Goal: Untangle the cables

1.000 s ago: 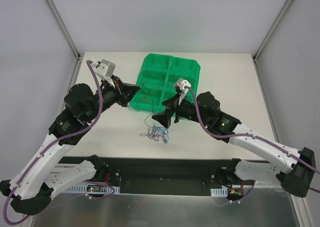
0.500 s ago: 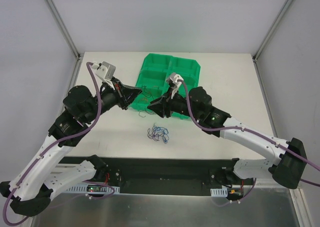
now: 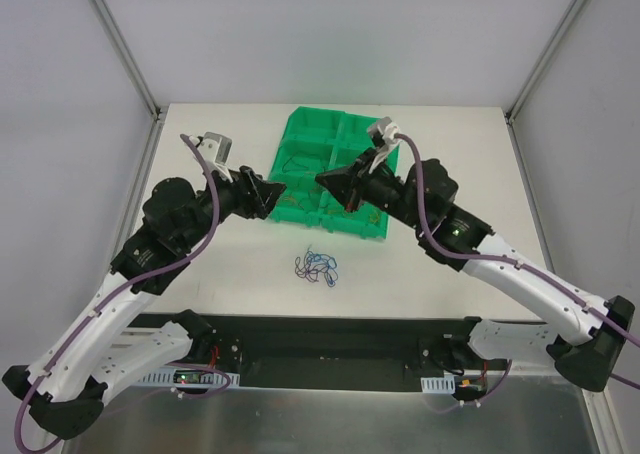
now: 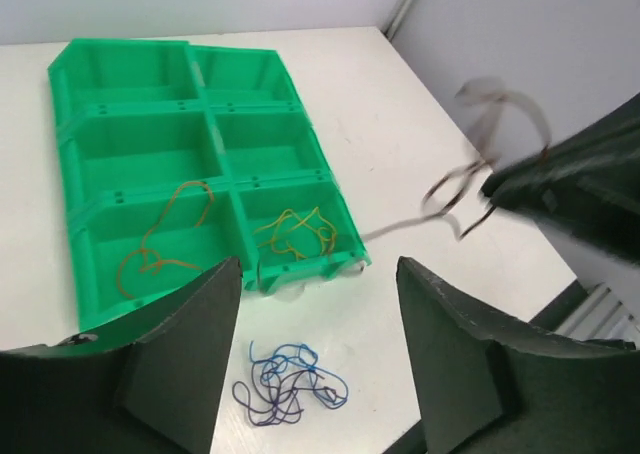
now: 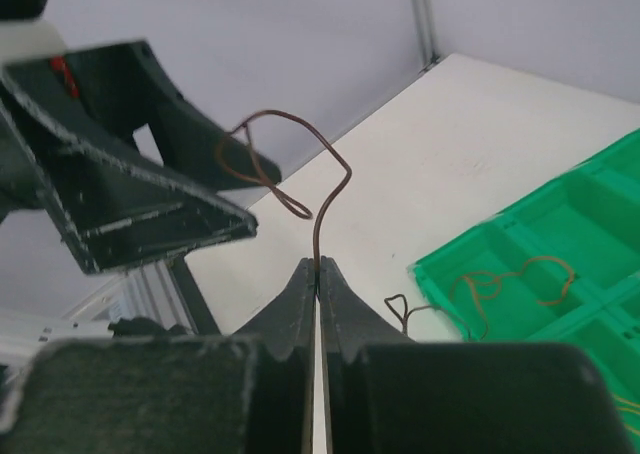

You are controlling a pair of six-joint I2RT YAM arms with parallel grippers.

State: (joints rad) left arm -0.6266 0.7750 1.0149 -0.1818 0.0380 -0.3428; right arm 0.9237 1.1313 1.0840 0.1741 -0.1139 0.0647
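Newbie: right claw [image 5: 318, 266] was pressed together on the brown wire [image 5: 317, 229], lifted above the green bin [image 4: 130, 74], and left claw [image 4: 318, 264] was spread, gripping nothing. How should that drop have gone?

Regular: imo swing it over a bare compartment of the bin, go low, then release, so the springy loop couldn't hop out. Meanwhile the blue-black tangle [image 4: 290, 384] sat on the table [image 4: 400, 134] just off the bin's near edge; orange wire [image 4: 165, 229] and yellow wire [image 4: 295, 234] lay in two near compartments.
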